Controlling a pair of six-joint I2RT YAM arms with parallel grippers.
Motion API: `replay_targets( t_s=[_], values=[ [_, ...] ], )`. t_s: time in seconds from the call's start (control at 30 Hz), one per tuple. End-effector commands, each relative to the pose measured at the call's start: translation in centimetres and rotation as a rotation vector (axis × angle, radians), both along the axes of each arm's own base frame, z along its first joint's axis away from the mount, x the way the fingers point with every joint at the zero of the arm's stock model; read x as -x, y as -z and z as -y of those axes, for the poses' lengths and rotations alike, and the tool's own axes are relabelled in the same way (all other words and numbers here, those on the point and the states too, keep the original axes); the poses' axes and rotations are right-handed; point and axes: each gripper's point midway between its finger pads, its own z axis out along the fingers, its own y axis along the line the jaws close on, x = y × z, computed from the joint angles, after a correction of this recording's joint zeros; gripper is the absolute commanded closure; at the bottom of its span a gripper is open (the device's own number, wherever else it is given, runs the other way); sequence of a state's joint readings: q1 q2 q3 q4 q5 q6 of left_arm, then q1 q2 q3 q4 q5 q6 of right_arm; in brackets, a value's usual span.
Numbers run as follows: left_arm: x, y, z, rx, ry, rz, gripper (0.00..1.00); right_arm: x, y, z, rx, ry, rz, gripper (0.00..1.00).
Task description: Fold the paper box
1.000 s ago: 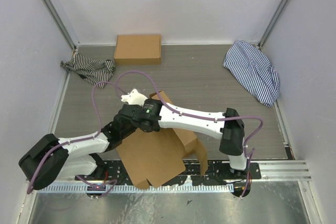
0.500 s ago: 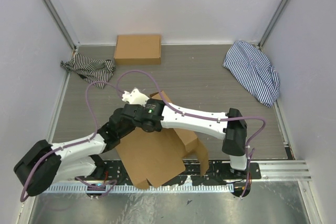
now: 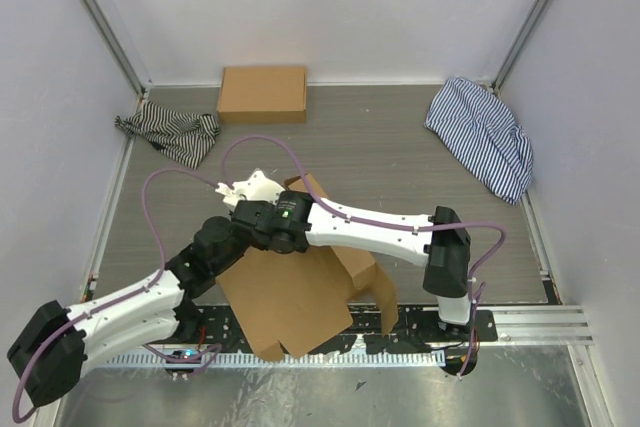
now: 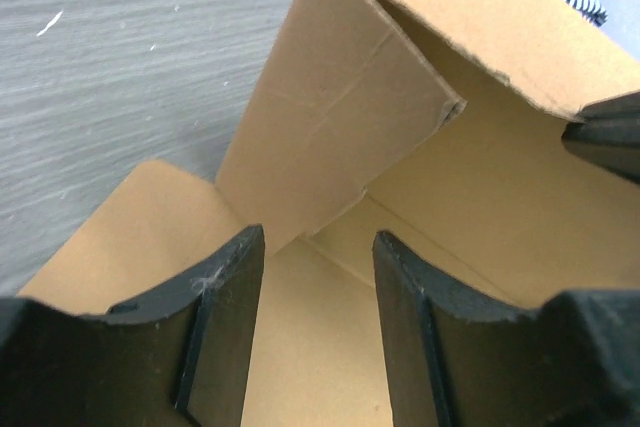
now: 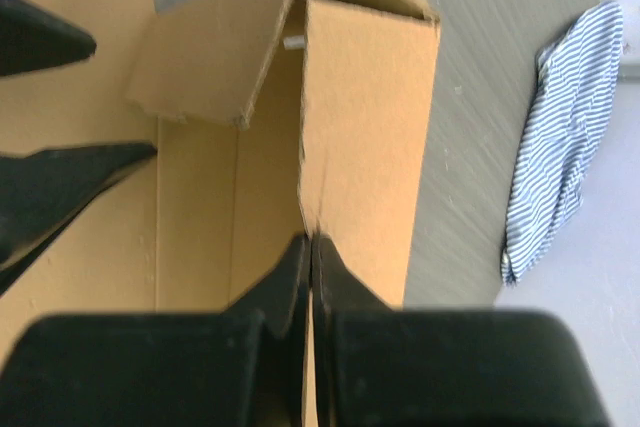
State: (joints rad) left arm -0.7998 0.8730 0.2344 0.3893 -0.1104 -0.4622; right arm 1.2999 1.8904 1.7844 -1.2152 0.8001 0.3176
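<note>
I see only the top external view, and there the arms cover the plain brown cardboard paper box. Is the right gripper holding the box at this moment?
Observer: Yes. In the right wrist view the right gripper is shut on the thin edge of an upright side wall of the plain brown cardboard paper box.
Operator: And the left gripper, does it hold something too?
Observer: No. The left wrist view shows the left gripper open, its fingers apart with nothing between them, above the inside of the box.
</note>
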Motion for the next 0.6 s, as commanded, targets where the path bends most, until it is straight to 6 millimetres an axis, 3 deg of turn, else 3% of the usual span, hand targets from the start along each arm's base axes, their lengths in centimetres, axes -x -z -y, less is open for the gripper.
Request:
replay_targets(
  t_s=[0.0,0.1,0.27,0.4,0.57],
  values=[
    [0.0,-0.3,-1.9,0.030,-0.089,0.006,0.46,0.6,-0.2,-0.7,-0.098,0.015,-0.025,0.96],
    [0.0,-0.9,-3.4,0.059,-0.157,0.029,0.45,0.7,-0.1,-0.6,-0.100,0.016,-0.026,0.96],
    [-1.3,-1.9,-7.0,0.083,-0.353,0.103,0.23,0.7,-0.1,-0.7,-0.105,0.013,-0.029,0.96],
    [-2.2,-2.2,-5.8,-0.014,-0.305,0.119,0.19,0.8,-0.2,-1.0,-0.118,0.004,-0.039,0.96],
    [-3.4,-0.1,-4.4,-0.164,-0.257,0.070,0.20,0.9,-0.2,-1.0,-0.118,0.001,-0.040,0.96]
  ],
)
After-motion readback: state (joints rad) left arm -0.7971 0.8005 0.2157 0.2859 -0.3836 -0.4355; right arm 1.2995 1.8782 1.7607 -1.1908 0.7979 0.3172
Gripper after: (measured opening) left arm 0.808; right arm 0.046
